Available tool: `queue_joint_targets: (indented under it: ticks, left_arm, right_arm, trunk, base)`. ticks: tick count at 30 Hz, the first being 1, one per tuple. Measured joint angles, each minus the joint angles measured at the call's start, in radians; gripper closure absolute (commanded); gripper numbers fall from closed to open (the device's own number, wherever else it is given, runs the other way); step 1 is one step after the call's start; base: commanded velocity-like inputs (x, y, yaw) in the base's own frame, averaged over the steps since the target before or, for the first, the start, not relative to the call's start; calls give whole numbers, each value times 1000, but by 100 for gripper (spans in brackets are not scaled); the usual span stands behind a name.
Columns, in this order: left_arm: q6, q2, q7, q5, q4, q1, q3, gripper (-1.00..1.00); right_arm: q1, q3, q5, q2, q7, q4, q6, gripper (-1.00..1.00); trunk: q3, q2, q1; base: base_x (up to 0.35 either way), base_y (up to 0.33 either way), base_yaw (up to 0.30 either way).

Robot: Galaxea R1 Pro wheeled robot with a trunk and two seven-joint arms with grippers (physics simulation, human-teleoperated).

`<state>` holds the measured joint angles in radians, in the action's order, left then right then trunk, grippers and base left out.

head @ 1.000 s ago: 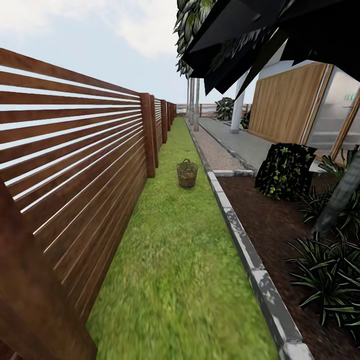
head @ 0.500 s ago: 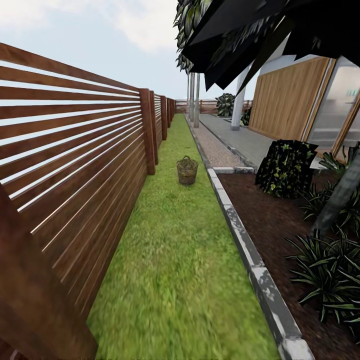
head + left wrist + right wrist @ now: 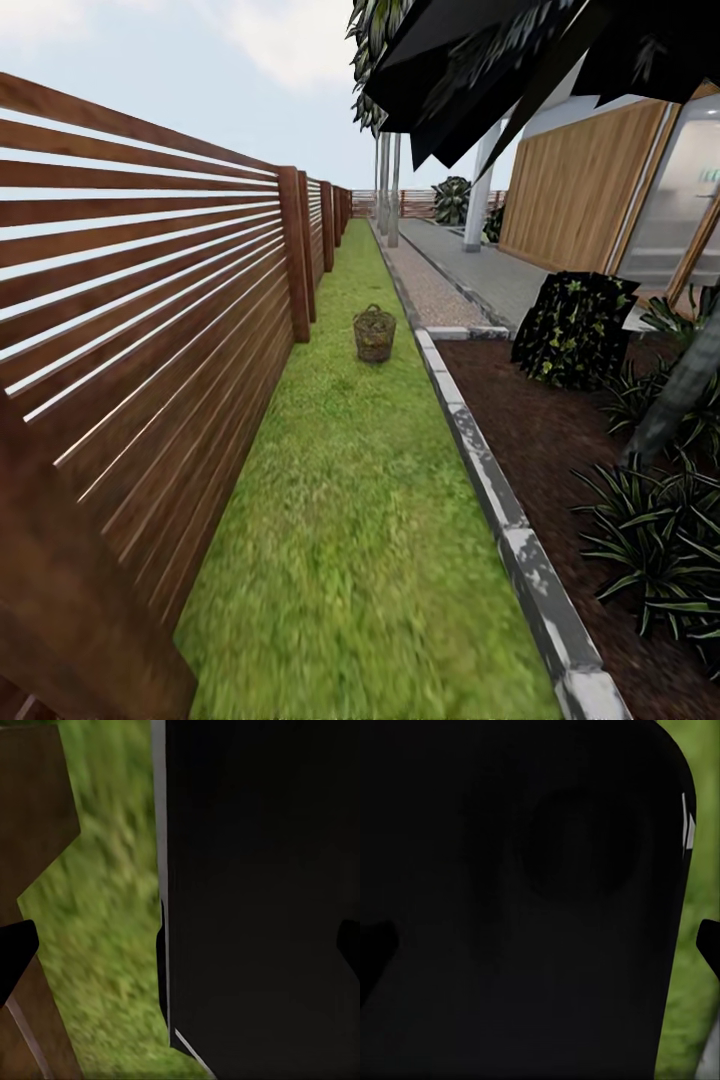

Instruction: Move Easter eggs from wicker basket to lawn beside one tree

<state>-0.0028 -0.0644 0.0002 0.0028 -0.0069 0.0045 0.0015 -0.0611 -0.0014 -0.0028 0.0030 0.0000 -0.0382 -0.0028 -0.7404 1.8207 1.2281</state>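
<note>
The whole head view has slid a little since a second ago, so the camera has moved rather than the garden: the wicker basket (image 3: 374, 333) sits slightly higher in the picture and the house wall (image 3: 580, 190) at two o'clock has drifted outward. The basket stands upright on the lawn (image 3: 350, 520), at about twelve o'clock and well ahead, near the grey stone kerb (image 3: 500, 510) and level with a fence post; whether eggs lie inside it is too small to tell. The grass runs as a narrow strip straight ahead, hemmed at nine o'clock by a brown slatted wooden fence (image 3: 150, 330) and at three o'clock by the kerb, beyond which lies dark mulch with spiky plants (image 3: 650, 540) and a dark shrub (image 3: 575, 330). A pebble strip (image 3: 430, 290) continues past the kerb's corner, with grey paving beside it. Far off at twelve o'clock stand pale, bare trunks (image 3: 388, 200). In the left wrist view a dark body covers much of the grass (image 3: 105, 945) and fence; dark fingertips show at both edges, but I cannot tell either hand's state
</note>
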Motion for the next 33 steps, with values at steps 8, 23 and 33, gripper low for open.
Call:
queue_joint_targets:
  ticks: [8, 23, 33]
  left_arm:
    - [0, 0, 0, 0, 0, 0, 0, -100]
    - [-20, 29, -12, 5, -35, -11, 25, -100]
    - [-20, 37, 2, 10, -52, -2, 26, -100]
  right_arm:
    - [0, 0, 0, 0, 0, 0, 0, -100]
    - [-15, 24, 25, -4, -3, -30, -21, -100]
    - [-41, 66, 78, -1, -6, -36, -74, -100]
  trunk:
    - [-7, 0, 0]
    - [-7, 0, 0]
    - [-7, 0, 0]
  base:
    - [221, 0, 0]
    - [191, 0, 0]
    - [297, 0, 0]
